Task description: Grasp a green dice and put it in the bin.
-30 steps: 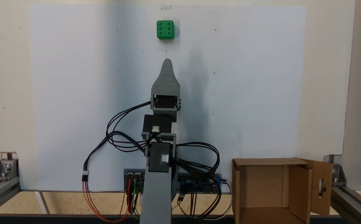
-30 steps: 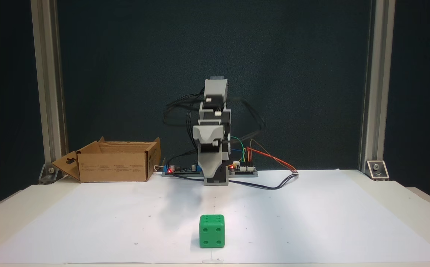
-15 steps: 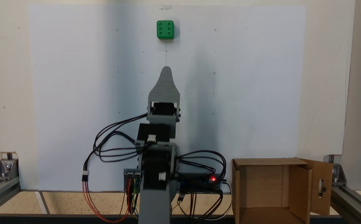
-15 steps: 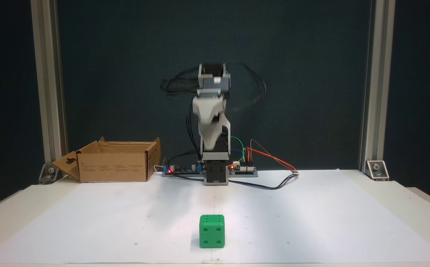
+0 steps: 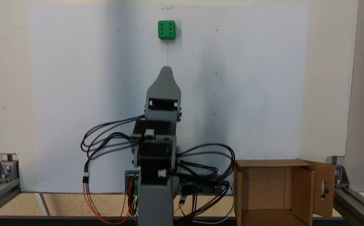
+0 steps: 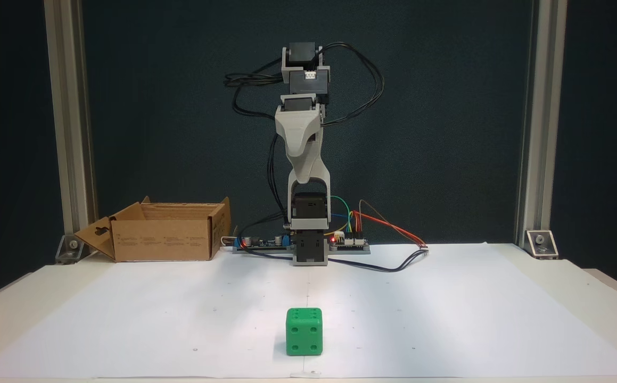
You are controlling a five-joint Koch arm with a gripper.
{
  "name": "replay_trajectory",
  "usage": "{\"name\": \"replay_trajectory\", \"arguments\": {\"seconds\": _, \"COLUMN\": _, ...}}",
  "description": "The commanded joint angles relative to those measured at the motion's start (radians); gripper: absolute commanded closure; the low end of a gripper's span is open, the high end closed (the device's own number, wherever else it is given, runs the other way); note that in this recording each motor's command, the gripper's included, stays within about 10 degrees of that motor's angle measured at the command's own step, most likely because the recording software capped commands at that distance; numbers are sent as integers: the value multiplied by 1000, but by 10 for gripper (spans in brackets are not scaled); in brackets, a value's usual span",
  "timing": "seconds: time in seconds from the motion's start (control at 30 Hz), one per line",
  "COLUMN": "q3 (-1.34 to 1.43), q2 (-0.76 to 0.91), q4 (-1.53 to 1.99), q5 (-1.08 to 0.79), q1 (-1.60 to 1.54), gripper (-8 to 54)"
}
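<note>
the reach is the step in hand, as i judge it: nothing is grasped yet. in both fixed views the small bright green plastic dice sits alone on the white paper sheet, six pips up. seen from above it lies at twelve o'clock from the grey printed gripper, well apart from it. the jaws overlap, so i cannot tell whether they are parted. the brown corrugated cardboard bin stands at three o'clock from the arm's base. next: extend forward, descend, straddle the cube.
</note>
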Motion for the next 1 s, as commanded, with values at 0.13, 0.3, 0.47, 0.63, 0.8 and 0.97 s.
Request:
{"name": "replay_trajectory", "arguments": {"seconds": 0.13, "q3": -176, "q2": -137, "q4": 35, "q5": 52, "q1": -15, "gripper": 24}}
{"name": "replay_trajectory", "arguments": {"seconds": 0.3, "q3": -245, "q2": -233, "q4": 44, "q5": 55, "q1": -17, "gripper": 23}}
{"name": "replay_trajectory", "arguments": {"seconds": 0.47, "q3": -272, "q2": -281, "q4": 46, "q5": 58, "q1": -21, "gripper": 23}}
{"name": "replay_trajectory", "arguments": {"seconds": 0.63, "q3": -287, "q2": -319, "q4": 44, "q5": 60, "q1": -23, "gripper": 23}}
{"name": "replay_trajectory", "arguments": {"seconds": 0.8, "q3": -341, "q2": -385, "q4": 44, "q5": 66, "q1": -31, "gripper": 23}}
{"name": "replay_trajectory", "arguments": {"seconds": 0.97, "q3": -391, "q2": -483, "q4": 41, "q5": 66, "q1": -29, "gripper": 23}}
